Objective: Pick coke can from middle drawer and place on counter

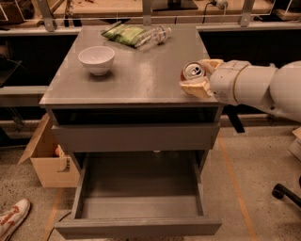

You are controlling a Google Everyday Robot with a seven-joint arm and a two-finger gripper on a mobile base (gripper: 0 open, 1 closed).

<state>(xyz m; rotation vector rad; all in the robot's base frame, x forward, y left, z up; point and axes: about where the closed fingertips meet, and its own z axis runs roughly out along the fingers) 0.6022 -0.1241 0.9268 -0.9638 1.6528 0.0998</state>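
Observation:
The coke can point(192, 72), red with a silver top and pull tab, is held in my gripper point(200, 76) over the right front part of the counter point(136, 80). Whether it rests on the top or hangs just above it, I cannot tell. The gripper's tan fingers point(194, 88) are shut on the can from the right, and the white arm reaches in from the right edge. The middle drawer point(136, 188) is pulled out below, and its grey floor is bare.
A white bowl point(96, 59) stands on the counter at the left. A green snack bag point(123, 34) and a clear water bottle point(155, 36) lie at its back. A cardboard box point(49, 157) sits on the floor left of the cabinet. A pale workbench point(141, 12) runs behind.

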